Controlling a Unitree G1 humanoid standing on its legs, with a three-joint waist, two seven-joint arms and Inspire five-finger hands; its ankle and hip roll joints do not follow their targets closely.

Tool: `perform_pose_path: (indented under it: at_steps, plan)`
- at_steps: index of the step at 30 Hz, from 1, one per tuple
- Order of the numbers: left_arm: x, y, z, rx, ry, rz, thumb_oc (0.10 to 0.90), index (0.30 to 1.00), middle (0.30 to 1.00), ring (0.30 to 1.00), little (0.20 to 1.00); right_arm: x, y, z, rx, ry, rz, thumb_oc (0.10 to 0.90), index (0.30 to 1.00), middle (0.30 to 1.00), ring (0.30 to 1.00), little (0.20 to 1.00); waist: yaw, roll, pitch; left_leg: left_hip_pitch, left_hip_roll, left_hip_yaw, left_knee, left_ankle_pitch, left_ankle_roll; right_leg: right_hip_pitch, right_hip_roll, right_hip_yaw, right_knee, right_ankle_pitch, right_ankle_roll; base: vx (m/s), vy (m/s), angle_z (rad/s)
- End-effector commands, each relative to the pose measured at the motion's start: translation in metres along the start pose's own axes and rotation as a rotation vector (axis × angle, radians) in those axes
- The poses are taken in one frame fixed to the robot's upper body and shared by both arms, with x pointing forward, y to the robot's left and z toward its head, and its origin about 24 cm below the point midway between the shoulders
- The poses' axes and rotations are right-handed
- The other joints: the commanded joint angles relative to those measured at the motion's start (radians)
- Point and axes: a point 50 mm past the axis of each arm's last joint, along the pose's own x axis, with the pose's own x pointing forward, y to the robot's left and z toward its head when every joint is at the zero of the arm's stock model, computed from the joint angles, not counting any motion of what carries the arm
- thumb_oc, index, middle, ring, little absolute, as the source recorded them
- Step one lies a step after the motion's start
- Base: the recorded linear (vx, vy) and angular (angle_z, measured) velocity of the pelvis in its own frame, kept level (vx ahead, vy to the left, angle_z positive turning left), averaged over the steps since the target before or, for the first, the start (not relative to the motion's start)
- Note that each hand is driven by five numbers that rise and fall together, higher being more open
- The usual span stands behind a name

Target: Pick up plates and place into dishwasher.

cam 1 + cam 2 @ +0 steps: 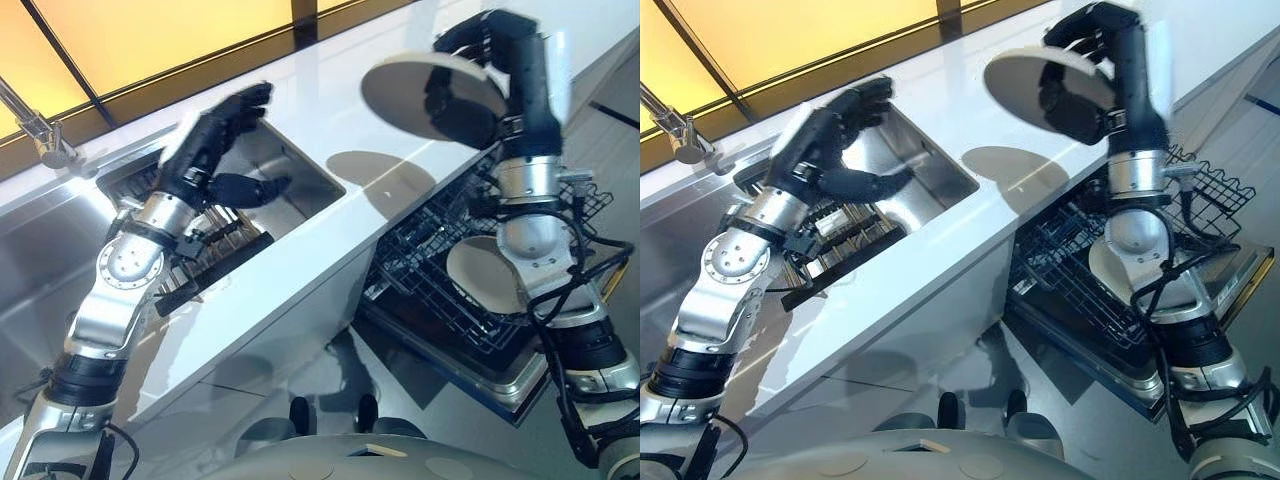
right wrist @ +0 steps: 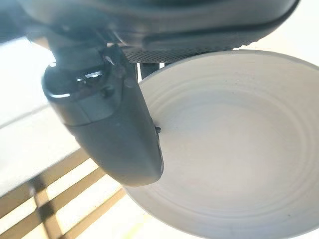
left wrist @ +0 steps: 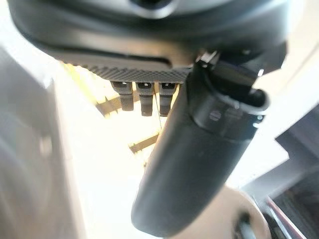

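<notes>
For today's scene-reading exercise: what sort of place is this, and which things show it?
Most likely a kitchen: a steel sink set in a white counter, an open dishwasher rack below, and the right hand holding a plate.

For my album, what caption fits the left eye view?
Right hand lifts a plate above the open dishwasher rack.
</notes>
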Motion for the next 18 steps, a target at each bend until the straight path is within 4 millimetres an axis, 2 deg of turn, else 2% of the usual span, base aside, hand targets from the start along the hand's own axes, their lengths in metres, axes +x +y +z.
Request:
perform_pose_path:
  at_steps: [1,4,10,18]
  plan:
    - [-0.004,0.038,0.007,0.142,-0.081,0.204,0.8,0.9,0.9,0.9,0.9,0.02,-0.044,0.027,-0.089,-0.24,-0.237,0.1,0.3,0.3,0.3,0.2,0.004,-0.045,-0.148,-0.009,-0.037,0.057,0.005,-0.062,-0.001,0.002,0.017,0.013,0.036,-0.053,0.065,0.0,0.0,0.0]
    - [-0.012,0.048,-0.019,0.225,0.044,0.257,0.8,0.9,0.9,0.9,0.9,0.019,-0.065,0.025,-0.186,-0.243,-0.291,0.1,0.3,0.3,0.3,0.2,-0.016,-0.047,-0.154,-0.009,-0.038,0.059,0.004,-0.064,0.0,-0.004,0.02,0.035,0.034,-0.048,0.067,0.02,-0.006,-0.04]
    - [-0.025,0.044,-0.054,0.147,0.188,0.222,0.8,0.9,0.9,0.9,0.9,0.012,-0.087,0.013,-0.254,-0.188,-0.346,0.1,0.3,0.3,0.3,0.2,-0.05,-0.046,-0.156,-0.008,-0.039,0.06,0.004,-0.068,0.002,-0.016,0.027,0.085,0.038,-0.042,0.071,0.01,-0.009,-0.14]
    - [-0.037,0.034,-0.087,0.041,0.298,0.192,0.8,0.9,0.9,0.9,0.9,-0.006,-0.096,-0.005,-0.308,-0.099,-0.328,0.1,0.3,0.3,0.3,0.2,-0.095,-0.042,-0.153,-0.008,-0.034,0.089,0.002,-0.071,0.003,-0.031,0.033,0.133,0.043,-0.032,0.081,0.01,0.002,-0.17]
